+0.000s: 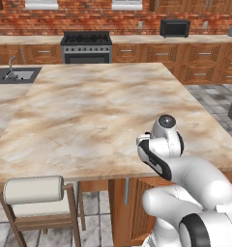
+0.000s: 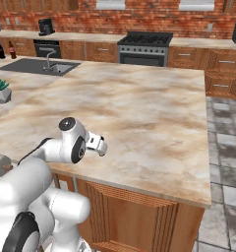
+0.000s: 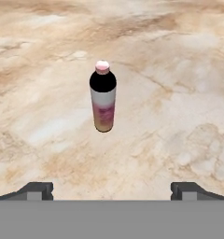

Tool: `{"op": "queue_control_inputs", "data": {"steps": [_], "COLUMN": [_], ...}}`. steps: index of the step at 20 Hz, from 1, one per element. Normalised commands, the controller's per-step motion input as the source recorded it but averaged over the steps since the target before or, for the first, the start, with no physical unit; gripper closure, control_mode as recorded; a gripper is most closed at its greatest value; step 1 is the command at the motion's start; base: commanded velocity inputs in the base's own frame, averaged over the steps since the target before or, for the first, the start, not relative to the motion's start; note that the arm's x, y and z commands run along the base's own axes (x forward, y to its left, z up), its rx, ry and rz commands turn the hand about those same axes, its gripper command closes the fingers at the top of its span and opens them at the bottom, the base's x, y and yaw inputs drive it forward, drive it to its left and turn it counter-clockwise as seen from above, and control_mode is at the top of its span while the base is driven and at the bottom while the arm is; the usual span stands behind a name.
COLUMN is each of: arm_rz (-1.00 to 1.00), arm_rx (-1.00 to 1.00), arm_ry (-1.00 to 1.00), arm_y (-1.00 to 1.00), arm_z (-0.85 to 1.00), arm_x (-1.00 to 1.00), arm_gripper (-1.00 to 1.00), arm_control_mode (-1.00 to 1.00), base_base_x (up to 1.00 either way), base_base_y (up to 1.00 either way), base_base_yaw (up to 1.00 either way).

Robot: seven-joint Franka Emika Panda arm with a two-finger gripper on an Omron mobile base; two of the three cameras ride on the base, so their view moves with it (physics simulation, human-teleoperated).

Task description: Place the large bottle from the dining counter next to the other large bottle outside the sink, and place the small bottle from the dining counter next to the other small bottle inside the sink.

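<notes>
Marbled dining counter under small bottle, tool wide open, fingertips cropped

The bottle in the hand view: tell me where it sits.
The bottle stands on the marbled dining counter, centred ahead of the open gripper, clear of both fingertips, cap pointing up.

Kitchen, rendered: brick wall; range stove; microwave; wooden cabinets; sink with faucet; marbled stone dining counter; padded chair.
</notes>
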Motion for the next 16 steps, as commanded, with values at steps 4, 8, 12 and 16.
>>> {"op": "queue_control_inputs", "data": {"steps": [4, 8, 12, 16], "arm_rz": [0.01, 0.05, 0.08, 0.01], "arm_rx": [0.05, 0.08, 0.05, -0.02], "arm_ry": [-0.02, -0.02, -0.02, -0.01], "arm_y": [0.00, 0.00, 0.00, 0.02], "arm_z": [0.00, -0.01, -0.06, -0.06], "arm_x": [0.09, 0.14, 0.12, 0.00], "arm_gripper": [-1.00, -1.00, -1.00, -1.00], "arm_control_mode": [-1.00, -1.00, -1.00, -1.00], "base_base_x": [0.00, 0.00, 0.00, 0.00], "base_base_y": [0.00, 0.00, 0.00, 0.00], "base_base_yaw": [0.00, 0.00, 0.00, 0.00]}}
